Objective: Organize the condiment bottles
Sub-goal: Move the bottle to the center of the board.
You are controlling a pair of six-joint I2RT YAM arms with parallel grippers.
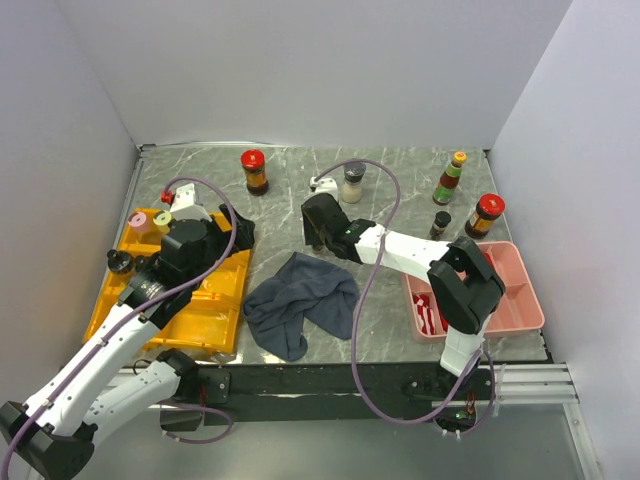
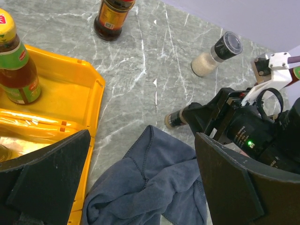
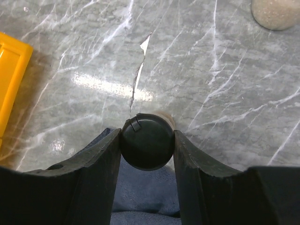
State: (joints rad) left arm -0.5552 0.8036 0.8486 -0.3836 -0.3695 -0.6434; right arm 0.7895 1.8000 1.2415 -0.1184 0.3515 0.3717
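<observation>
Pinching a small glass jar with round black cap (image 3: 146, 150) tight in the right gripper (image 3: 147, 137), standing just past the far edge of the dark grey cloth (image 1: 300, 300), on the grey marble table (image 1: 295, 165). Hovered with the left gripper (image 2: 143, 136) spread wide, empty, above the yellow plastic tray (image 2: 61, 93).

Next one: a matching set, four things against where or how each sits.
1. small black-capped jar
2. yellow-capped, green-labelled sauce bottle
3. black-capped glass shaker of white grains
4. dark grey cloth

A. standing in the yellow plastic tray
B. clamped in the right gripper
C. upright on the grey marble table
D. crumpled in a heap

Pairs: 1-B, 2-A, 3-C, 4-D
</observation>
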